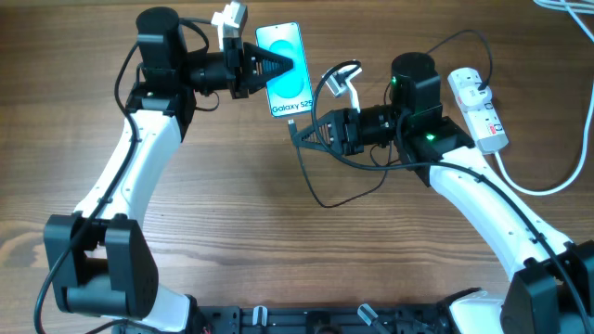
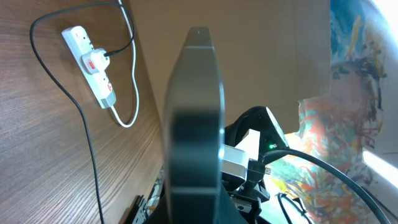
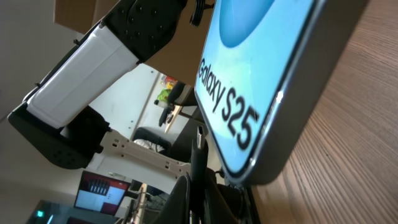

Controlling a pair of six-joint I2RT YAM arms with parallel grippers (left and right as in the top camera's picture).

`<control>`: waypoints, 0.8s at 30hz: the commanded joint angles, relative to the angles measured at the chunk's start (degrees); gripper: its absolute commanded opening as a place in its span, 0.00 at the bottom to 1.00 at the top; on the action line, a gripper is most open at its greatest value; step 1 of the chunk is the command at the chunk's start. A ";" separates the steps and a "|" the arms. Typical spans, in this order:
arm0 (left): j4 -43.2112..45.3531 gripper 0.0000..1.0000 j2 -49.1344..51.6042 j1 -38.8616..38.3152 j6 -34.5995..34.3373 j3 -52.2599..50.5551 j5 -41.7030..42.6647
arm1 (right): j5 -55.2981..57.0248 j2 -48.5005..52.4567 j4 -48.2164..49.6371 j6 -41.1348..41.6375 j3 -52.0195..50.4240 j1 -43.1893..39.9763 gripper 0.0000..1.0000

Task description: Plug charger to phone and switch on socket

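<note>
Your left gripper point(image 1: 282, 67) is clenched on the phone point(image 1: 289, 91). One finger sits on the bright blue-green screen, and the left wrist view shows the phone side-on, right in the middle of the grip. The phone is screen up, near the far edge of the table point(image 1: 278, 264), about halfway along it. Its bottom end, with the white strip of words, points toward you.

Your right gripper point(image 1: 302, 133) is just below that bottom end. Its fingers are squeezed tight on the tip end of the charger point(image 2: 91, 158). In the right wrist view a thin dark bit goes up from the fingers toward the bottom edge of the phone. It looks like it stops just short of the edge, so the tip is not inside yet.

From the right gripper the thin black cable drops in a loop toward the middle of the table. It goes back under the right arm, up over it, and across to the socket point(image 1: 480, 109).

The socket lies flat near the far right corner of the table, well apart from the phone. The charger's plug sits in one outlet. You can see small red marks on the socket. Its thick white cord point(image 1: 538, 188) curls away toward the right edge.
</note>
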 commanded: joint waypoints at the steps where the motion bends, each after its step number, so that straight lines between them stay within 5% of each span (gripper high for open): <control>1: 0.42 0.04 -1.44 0.94 -0.98 0.72 -0.09 | -1.07 -0.63 0.26 0.42 0.72 0.15 0.04; 24: 0.42 0.04 -1.44 0.94 -4.17 0.72 1.27 | 2.43 -0.63 3.08 3.65 0.72 0.13 0.04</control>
